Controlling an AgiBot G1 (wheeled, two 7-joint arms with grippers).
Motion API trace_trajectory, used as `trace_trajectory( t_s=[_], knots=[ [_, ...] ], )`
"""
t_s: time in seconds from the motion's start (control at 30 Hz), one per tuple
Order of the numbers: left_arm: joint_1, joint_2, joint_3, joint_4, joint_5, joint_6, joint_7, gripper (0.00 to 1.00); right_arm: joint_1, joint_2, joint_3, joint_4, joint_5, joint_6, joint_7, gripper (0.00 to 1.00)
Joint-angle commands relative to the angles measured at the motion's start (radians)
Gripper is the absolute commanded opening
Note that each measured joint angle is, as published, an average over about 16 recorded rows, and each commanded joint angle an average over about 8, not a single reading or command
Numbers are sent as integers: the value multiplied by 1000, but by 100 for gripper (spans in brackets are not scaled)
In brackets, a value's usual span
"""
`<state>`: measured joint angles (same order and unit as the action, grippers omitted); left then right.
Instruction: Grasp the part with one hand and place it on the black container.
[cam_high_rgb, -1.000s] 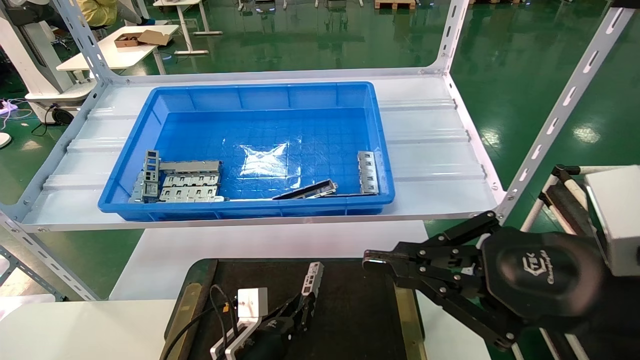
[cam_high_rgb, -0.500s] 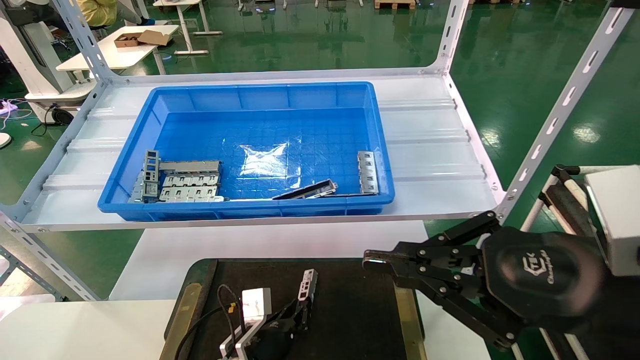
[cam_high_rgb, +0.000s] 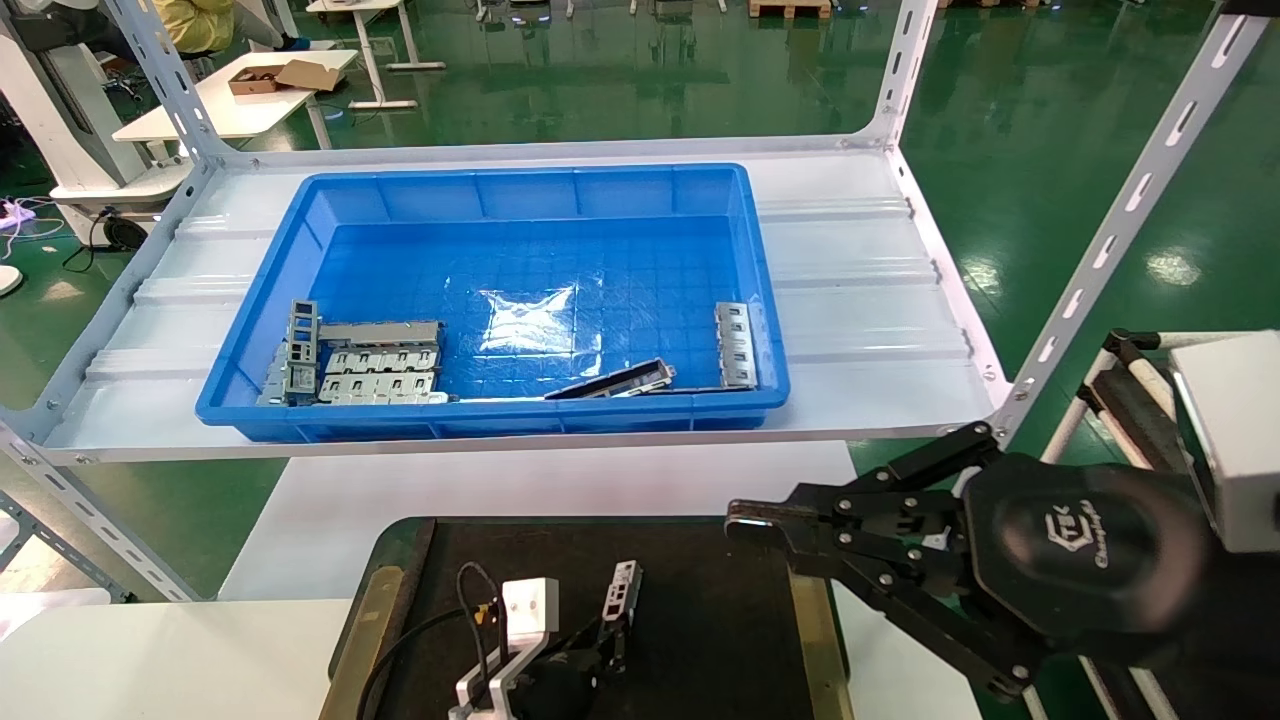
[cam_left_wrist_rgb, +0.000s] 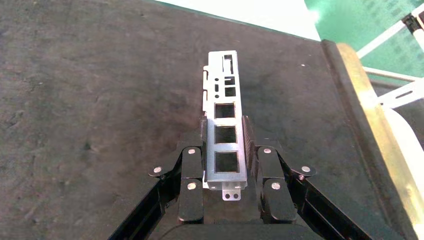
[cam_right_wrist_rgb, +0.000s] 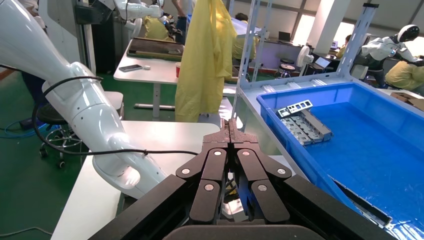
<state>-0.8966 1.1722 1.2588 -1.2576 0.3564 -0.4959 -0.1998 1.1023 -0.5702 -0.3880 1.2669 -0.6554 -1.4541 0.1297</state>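
Left pincer (cam_high_rgb: 612, 640): low at the bottom centre of the head view, over the black container (cam_high_rgb: 700, 620), fingers (cam_left_wrist_rgb: 192, 175) pinching the part (cam_left_wrist_rgb: 225, 135). The part, a silver bar with rectangular window cutouts, points away from the wrist, close over the tray's dark matte surface; contact cannot be told.

Right pincer (cam_high_rgb: 745, 522): lower right of the head view, beside the tray's right edge, fingers pressed together, holding nothing.

Blue bin (cam_high_rgb: 500, 190): on the shelf, upper centre, holding grey metal pieces (cam_high_rgb: 360, 365).

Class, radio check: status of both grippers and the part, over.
Left gripper shut on silver-grey windowed metal bar, low over flat black tray. Right gripper shut, empty, parked beside tray. Path clear.
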Motion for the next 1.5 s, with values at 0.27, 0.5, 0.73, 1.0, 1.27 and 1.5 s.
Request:
trace_trajectory(
  t_s=[0.27, 0.5, 0.73, 1.0, 1.27, 1.5],
  knots=[
    [-25, -14, 36, -47, -71, -51, 36, 100, 0, 0, 0, 0, 0, 0, 0, 99],
    [-23, -14, 40, -50, -81, -58, 37, 100, 0, 0, 0, 0, 0, 0, 0, 100],
    [-24, -20, 39, -55, -84, -48, 36, 100, 0, 0, 0, 0, 0, 0, 0, 100],
    [-27, -74, 36, -79, -44, 64, 41, 100, 0, 0, 0, 0, 0, 0, 0, 100],
    [-34, -192, 31, -80, 16, 341, 62, 100, 0, 0, 0, 0, 0, 0, 0, 100],
    [-58, -299, 25, -73, 61, 587, 105, 100, 0, 0, 0, 0, 0, 0, 0, 100]
  ],
)
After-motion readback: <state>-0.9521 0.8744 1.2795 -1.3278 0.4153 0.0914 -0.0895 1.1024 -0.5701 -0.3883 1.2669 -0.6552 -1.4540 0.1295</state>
